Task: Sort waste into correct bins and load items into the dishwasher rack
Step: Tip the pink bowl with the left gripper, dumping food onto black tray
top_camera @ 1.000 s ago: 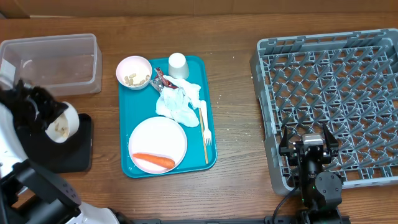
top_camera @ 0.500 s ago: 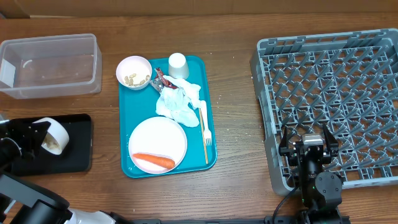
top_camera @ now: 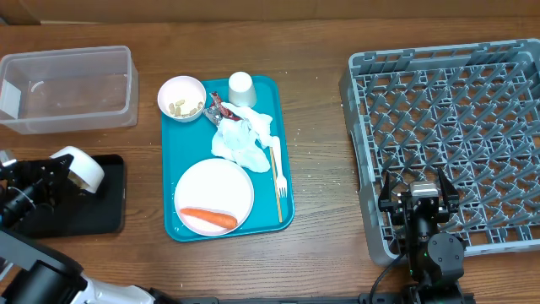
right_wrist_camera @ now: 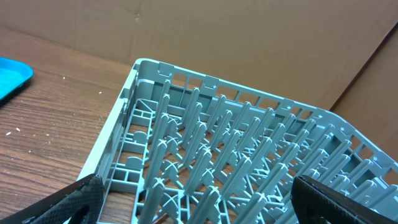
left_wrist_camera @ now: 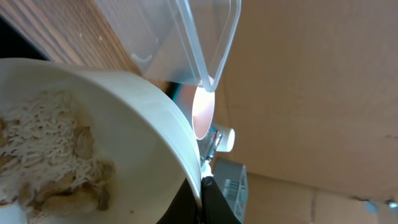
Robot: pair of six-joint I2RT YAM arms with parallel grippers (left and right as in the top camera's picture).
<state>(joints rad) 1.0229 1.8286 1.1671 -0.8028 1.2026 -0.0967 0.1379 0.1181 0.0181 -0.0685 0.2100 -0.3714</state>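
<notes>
L gripper (top_camera: 56, 174) pinched tilted white bowl (top_camera: 80, 166) w/ scraps (left_wrist_camera: 50, 155) over black tray (top_camera: 101, 211), left; R gripper (top_camera: 418, 189) spread over rack (top_camera: 456, 84), near corner.

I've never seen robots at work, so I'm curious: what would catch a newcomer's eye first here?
The bright teal tray in the middle stands out, carrying a white plate with an orange carrot and crumpled napkins. To the right sits the big grey rack, empty. At far left, the left gripper holds a tipped white bowl of pale scraps over the black tray.
</notes>
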